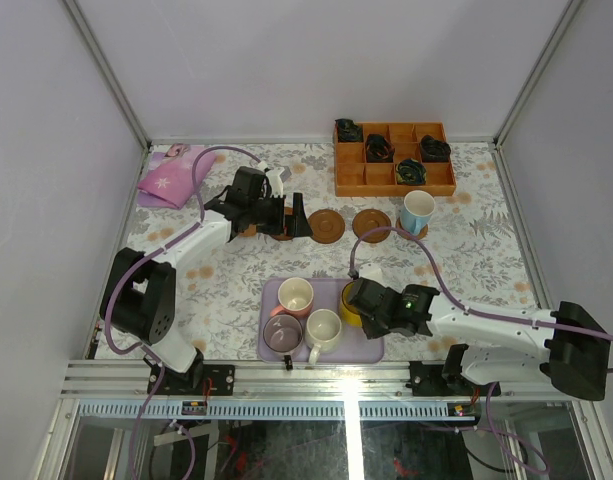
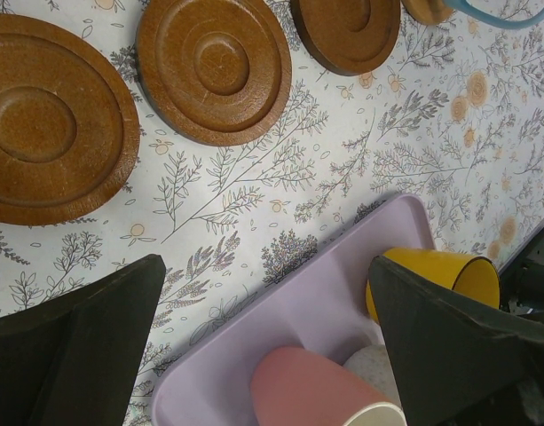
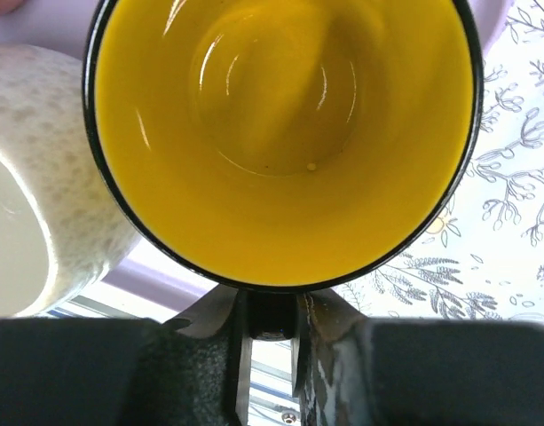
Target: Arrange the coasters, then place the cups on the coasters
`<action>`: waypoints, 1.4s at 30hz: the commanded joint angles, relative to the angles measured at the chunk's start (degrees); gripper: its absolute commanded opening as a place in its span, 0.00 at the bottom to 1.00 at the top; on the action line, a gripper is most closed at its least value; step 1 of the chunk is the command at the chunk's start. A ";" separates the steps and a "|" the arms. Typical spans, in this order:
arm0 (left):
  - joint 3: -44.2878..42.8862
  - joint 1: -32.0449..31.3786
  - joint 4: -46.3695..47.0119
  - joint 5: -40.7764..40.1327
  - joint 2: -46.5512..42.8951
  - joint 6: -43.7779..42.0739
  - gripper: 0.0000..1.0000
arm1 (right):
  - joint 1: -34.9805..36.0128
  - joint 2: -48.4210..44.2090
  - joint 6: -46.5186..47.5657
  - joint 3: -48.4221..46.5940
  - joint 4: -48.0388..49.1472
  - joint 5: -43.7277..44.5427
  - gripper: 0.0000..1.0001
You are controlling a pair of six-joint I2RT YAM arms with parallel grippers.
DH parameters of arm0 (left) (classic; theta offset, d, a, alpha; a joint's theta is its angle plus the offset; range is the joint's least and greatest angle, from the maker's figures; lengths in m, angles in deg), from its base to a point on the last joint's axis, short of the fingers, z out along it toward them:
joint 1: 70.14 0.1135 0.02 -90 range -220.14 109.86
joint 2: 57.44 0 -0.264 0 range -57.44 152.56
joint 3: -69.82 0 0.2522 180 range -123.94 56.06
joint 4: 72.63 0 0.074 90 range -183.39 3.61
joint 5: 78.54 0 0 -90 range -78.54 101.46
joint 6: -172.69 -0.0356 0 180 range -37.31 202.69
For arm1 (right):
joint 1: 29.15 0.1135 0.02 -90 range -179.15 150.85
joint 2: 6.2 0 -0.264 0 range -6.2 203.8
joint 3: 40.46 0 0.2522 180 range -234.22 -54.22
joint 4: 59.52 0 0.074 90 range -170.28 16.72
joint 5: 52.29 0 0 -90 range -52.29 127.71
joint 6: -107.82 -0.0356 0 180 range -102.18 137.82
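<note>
Yellow cup [image 3: 280, 133] is gripped at its handle by the narrowed right gripper [image 3: 272, 328], at the right edge of the lavender tray [image 2: 325, 293], just beside the white cup [image 1: 322, 330]. Left gripper [image 1: 276, 218] is held wide open above the coasters [image 1: 326, 224], which are lined up toward the far edge of the tabletop [image 1: 466, 260]. Open cloth is seen between row and tray.

Yellow cup [image 3: 280, 133] glossy glazed ceramic inside; white cup [image 3: 41, 160] speckled, satin; coasters [image 2: 214, 71] matt brown wood, ringed; lavender tray [image 2: 316, 302] smooth matt plastic.
</note>
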 commanded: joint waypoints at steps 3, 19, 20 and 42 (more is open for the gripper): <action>0.28 -0.07 2.09 -0.89 -0.33 -0.65 0.99 | 0.34 0.74 -0.12 -2.18 1.10 2.65 0.00; 0.44 -0.10 1.87 -5.31 -4.42 -1.53 0.99 | 0.24 4.00 -2.80 -15.51 -2.50 23.85 0.00; 0.53 -0.02 1.69 -5.81 -4.74 -1.57 0.99 | -0.12 5.52 -2.74 -17.18 -3.05 25.78 0.00; 9.06 12.24 6.32 -9.89 -13.94 5.50 1.00 | -28.98 22.60 14.69 -28.78 15.11 17.65 0.00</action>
